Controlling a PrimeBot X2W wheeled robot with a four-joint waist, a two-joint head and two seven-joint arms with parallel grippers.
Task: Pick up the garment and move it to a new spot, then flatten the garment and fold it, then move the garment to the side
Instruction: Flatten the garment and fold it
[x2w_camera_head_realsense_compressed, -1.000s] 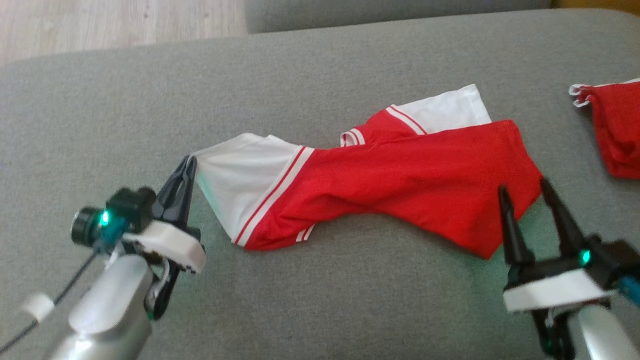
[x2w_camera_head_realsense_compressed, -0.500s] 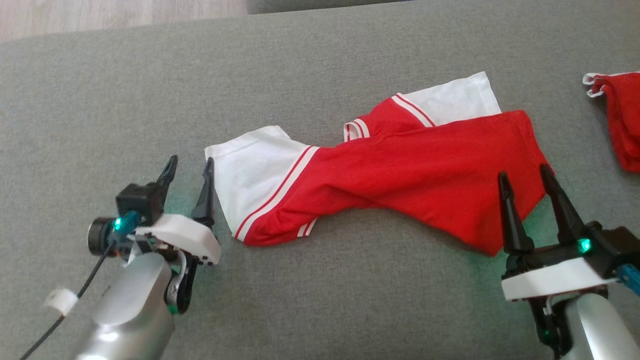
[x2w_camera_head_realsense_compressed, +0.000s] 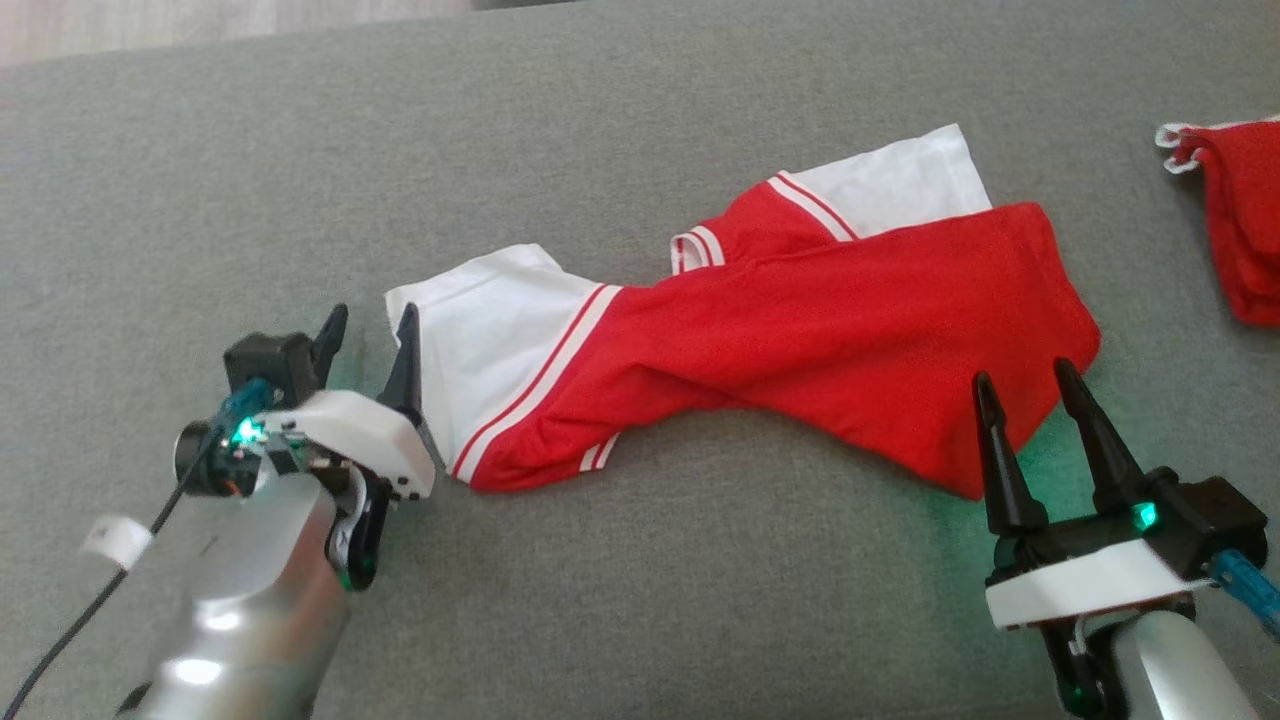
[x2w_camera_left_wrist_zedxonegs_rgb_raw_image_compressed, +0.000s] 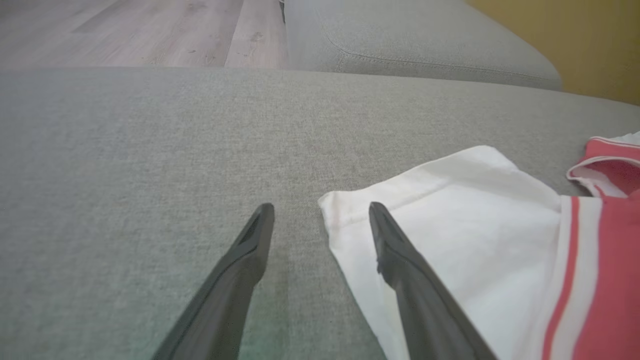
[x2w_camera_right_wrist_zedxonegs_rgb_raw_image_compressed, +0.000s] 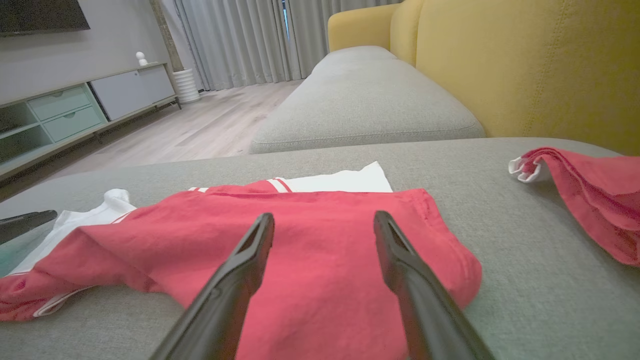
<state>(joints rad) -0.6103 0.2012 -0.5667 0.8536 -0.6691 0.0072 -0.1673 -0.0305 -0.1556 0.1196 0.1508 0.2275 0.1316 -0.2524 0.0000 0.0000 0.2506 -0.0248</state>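
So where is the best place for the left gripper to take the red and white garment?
The outer corner of the white sleeve, coming from the robot's left, low along the sofa cushion. That corner lies flat and free at the end of the garment, and the open left gripper stands beside it.

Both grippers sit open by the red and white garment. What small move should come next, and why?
Probably close the left gripper on the white sleeve corner, which lies between its open jaws. The garment lies twisted on the grey cushion, so it needs pulling flat; the right gripper hovers open at the red hem.
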